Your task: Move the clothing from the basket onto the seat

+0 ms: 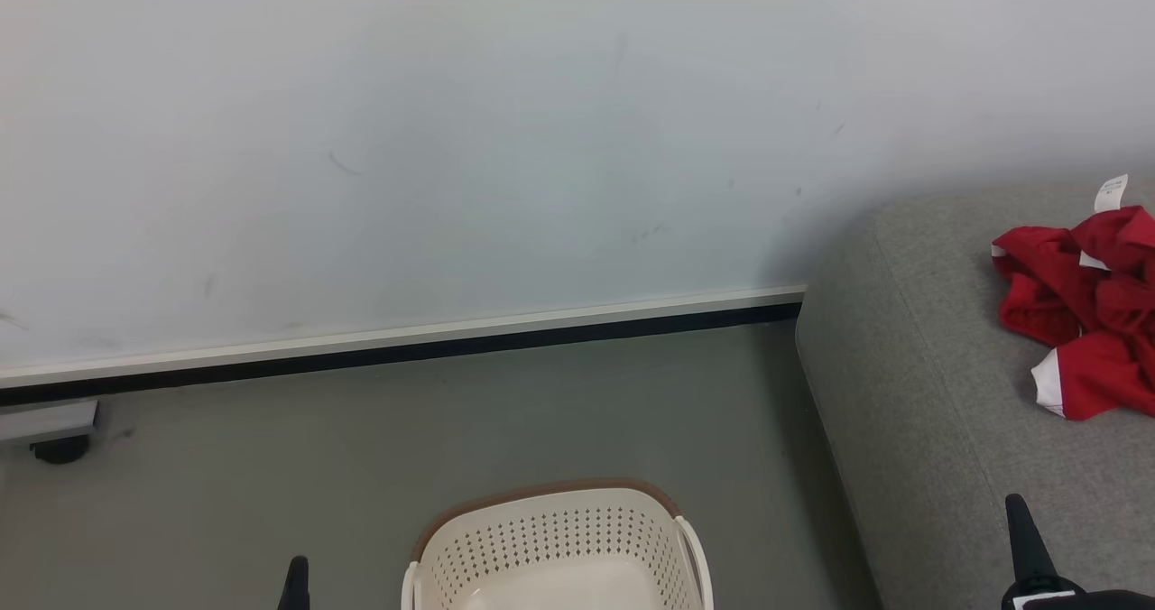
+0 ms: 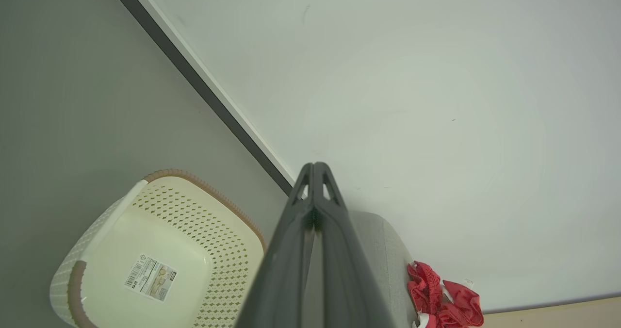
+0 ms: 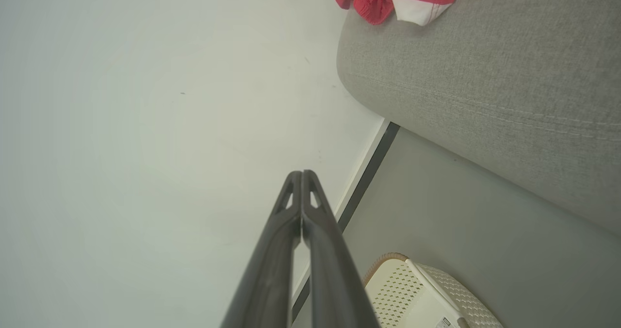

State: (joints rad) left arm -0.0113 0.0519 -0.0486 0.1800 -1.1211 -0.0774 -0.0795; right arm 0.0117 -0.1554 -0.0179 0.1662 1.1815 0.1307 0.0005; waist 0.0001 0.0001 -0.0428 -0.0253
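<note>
Checking the basket (image 1: 555, 538): it stands on the floor (image 1: 451, 429) in front of me, left of the seat (image 1: 929, 411). In my left wrist view its bottom looks bare apart from a paper label (image 2: 150, 279).
Clothing (image 1: 1083, 321): a crumpled red heap with white cuffs lies on the seat, well apart from the basket.
Left hand (image 2: 314, 165): the fingers are pressed together with nothing between them, up above the basket.
Right hand (image 3: 302, 172): the fingers are likewise together and hold nothing. In the head view it sits low over the seat's near part.
Progress: I judge the transfer not yet done.
Risk: one white cuff lies close to the seat's rounded edge by the wall (image 1: 451, 141). If my arm brushes the heap, it could slide off onto the floor. A low swing could also clip the basket's rim and tip it.
Hidden: the head view cuts off the basket's near half and the heap's right side. My left fingers cover one basket corner, so I cannot rule out a small piece there.
</note>
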